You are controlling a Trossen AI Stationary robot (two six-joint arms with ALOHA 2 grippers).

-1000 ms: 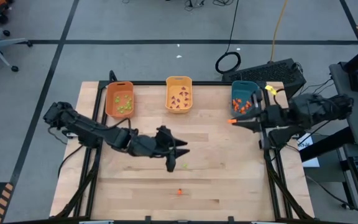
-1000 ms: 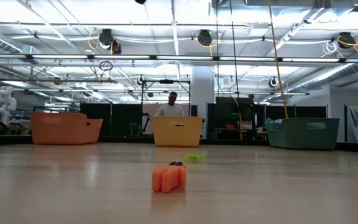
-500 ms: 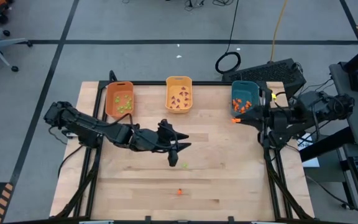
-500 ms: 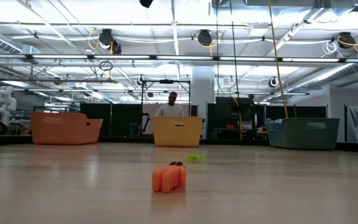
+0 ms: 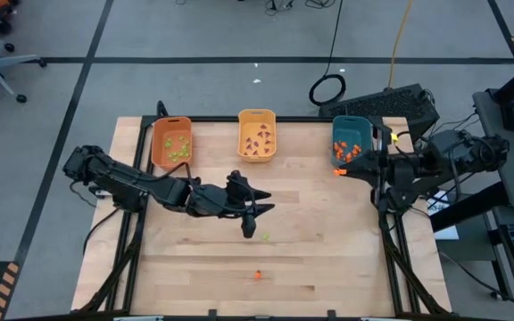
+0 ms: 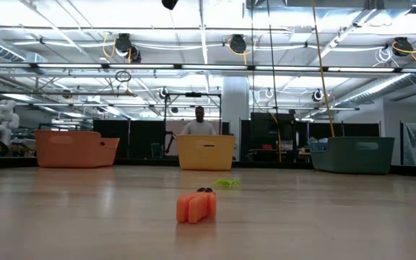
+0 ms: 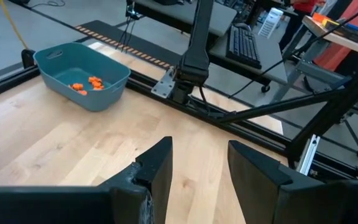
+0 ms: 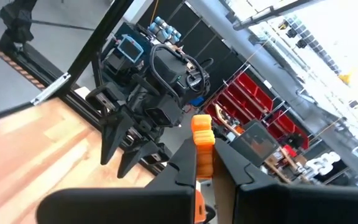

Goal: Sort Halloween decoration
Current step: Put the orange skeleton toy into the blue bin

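One camera looks straight down on the whole counter (image 5: 328,259). Another sits at counter level, close to an orange trinket (image 6: 196,206), facing the three bins behind it. Each wrist camera looks out along its own arm; the left's sees the teal bin (image 7: 82,74), shared with both.

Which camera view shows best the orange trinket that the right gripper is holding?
The right wrist view: the orange trinket sits pinched between the right gripper fingers, filling the foreground. The high view shows it only as a speck beside the teal bin. The low and left wrist views miss it.

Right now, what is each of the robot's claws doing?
Left gripper: fingers open, empty, above the table.
Right gripper: fingers shut on an orange trinket, near the teal bin.
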